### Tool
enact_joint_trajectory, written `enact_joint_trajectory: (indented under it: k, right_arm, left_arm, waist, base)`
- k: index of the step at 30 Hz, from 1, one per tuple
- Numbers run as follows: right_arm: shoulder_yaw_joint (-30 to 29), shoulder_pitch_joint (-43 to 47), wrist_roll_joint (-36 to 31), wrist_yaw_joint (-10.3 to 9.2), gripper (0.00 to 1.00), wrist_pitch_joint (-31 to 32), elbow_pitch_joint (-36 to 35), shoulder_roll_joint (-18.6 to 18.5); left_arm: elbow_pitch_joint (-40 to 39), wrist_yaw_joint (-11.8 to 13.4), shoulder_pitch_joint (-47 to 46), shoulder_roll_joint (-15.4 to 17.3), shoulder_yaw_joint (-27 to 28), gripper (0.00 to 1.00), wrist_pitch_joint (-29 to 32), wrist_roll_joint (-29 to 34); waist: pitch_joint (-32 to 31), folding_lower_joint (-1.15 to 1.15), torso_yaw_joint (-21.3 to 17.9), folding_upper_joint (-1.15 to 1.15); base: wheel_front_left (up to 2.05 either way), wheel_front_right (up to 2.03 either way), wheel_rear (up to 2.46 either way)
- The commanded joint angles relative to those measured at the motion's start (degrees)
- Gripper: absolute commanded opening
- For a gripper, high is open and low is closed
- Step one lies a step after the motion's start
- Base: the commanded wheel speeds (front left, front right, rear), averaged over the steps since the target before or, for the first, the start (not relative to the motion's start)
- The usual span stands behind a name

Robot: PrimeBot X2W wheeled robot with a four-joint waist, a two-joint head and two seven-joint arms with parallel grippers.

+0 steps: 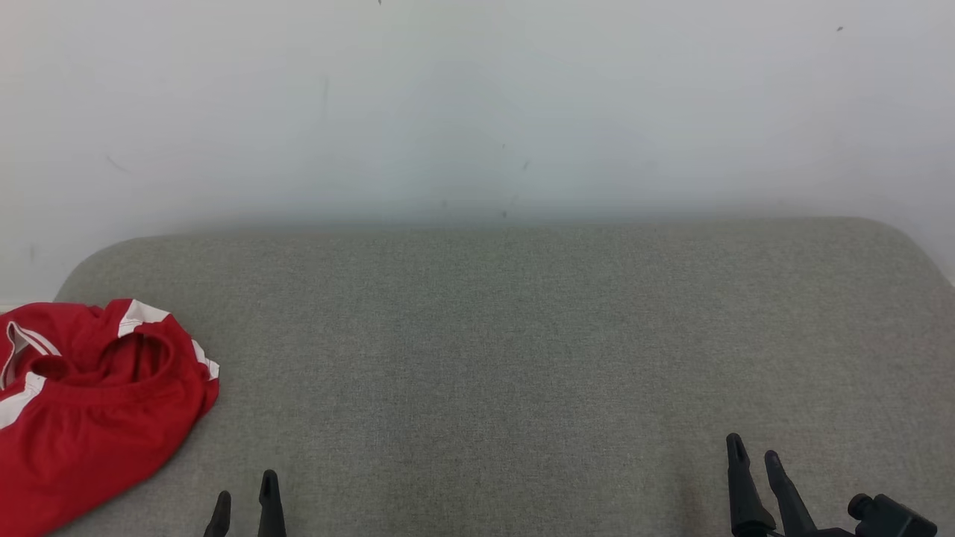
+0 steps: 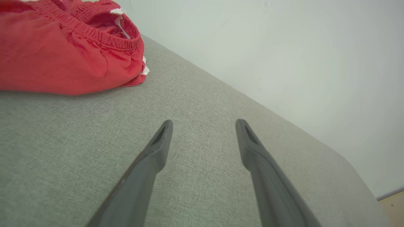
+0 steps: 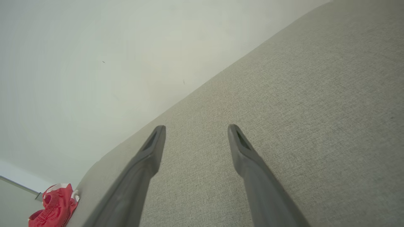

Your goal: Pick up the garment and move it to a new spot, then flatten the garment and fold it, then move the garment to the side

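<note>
Head view: garment [image 1: 89, 403] lies left of spread left claw [image 1: 245, 486]; right claw [image 1: 753, 448] spread.

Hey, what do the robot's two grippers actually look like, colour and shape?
The left gripper and right gripper look alike. Each has two long, slim, matte dark grey fingers that taper to rounded tips, with a narrow slot near each tip. A black rounded housing sits at the right one's base.

The head camera looks down across the table [image 1: 522, 335] toward the wall [image 1: 477, 112]. Both wrist cameras sit low over it, sharing the garment [image 2: 63, 56].
</note>
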Motion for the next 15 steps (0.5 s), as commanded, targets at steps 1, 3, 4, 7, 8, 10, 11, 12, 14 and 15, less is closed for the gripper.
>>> enact_joint_trajectory:
  k: [1, 3, 4, 7, 8, 10, 11, 12, 14, 15]
  right_arm:
    - [0.20, 0.15, -1.68, -0.06, 1.00, -0.54, -0.34, -0.24]
    - [0.23, 0.23, -2.33, -0.07, 1.00, -0.70, -0.30, -0.24]
    - [0.28, 0.29, -2.88, -0.07, 1.00, -0.84, -0.26, -0.24]
    - [0.44, 0.38, -5.01, -0.07, 1.00, -1.31, -0.01, -0.24]
    - [0.46, 0.41, -5.83, -0.07, 1.00, -1.40, 0.12, -0.25]
    - [0.45, 0.49, -7.05, -0.07, 1.00, -1.76, 0.44, -0.25]
    - [0.45, 0.49, -7.69, -0.07, 1.00, -1.87, 0.54, -0.26]
    - [0.47, 0.49, -8.25, -0.07, 1.00, -1.98, 0.62, -0.26]
    - [0.44, 0.58, -9.51, -0.08, 1.00, -2.31, 0.83, -0.26]
    - [0.43, 0.64, -10.03, -0.08, 1.00, -2.41, 0.94, -0.26]
  left_arm:
    - [-0.68, 0.04, 0.32, 0.39, -0.01, 1.00, -0.60, 2.17]
    - [-0.77, 0.05, 0.41, 0.44, -0.06, 1.00, -0.78, 3.10]
    - [-0.85, 0.04, 0.55, 0.44, -0.09, 1.00, -0.88, 3.76]
    - [-1.10, 0.10, 0.88, 0.51, -0.07, 1.00, -1.33, 6.13]
    - [-1.18, 0.10, 0.99, 0.57, -0.05, 1.00, -1.47, 6.84]
    - [-1.28, -0.11, 1.15, 0.69, -0.16, 1.00, -1.79, 8.18]
    - [-1.29, -0.16, 1.23, 0.76, -0.15, 1.00, -1.87, 8.89]
    - [-1.32, -0.16, 1.32, 0.81, -0.10, 1.00, -2.05, 9.59]
    - [-1.43, -0.09, 1.49, 0.90, 0.04, 1.00, -2.33, 10.73]
    - [-1.47, -0.10, 1.59, 0.98, 0.15, 1.00, -2.44, 11.34]
  waist:
    - [-0.10, 0.00, 0.04, 0.00]
    - [-0.15, 0.00, 0.06, 0.00]
    - [-0.21, 0.00, 0.09, 0.00]
    - [-0.36, 0.00, 0.12, 0.00]
    - [-0.40, 0.00, 0.11, 0.00]
    - [-0.48, 0.00, 0.13, 0.00]
    - [-0.52, 0.00, 0.14, 0.00]
    - [-0.55, 0.00, 0.15, 0.00]
    - [-0.64, 0.00, 0.16, 0.00]
    - [-0.69, 0.00, 0.15, 0.00]
  base:
    - [0.00, 0.00, 0.00]
    - [0.00, 0.00, 0.00]
    - [0.00, 0.00, 0.00]
    - [0.00, 0.00, 0.00]
    - [0.00, 0.00, 0.00]
    - [0.00, 0.00, 0.00]
    - [0.00, 0.00, 0.00]
    - [0.00, 0.00, 0.00]
    - [0.00, 0.00, 0.00]
    - [0.00, 0.00, 0.00]
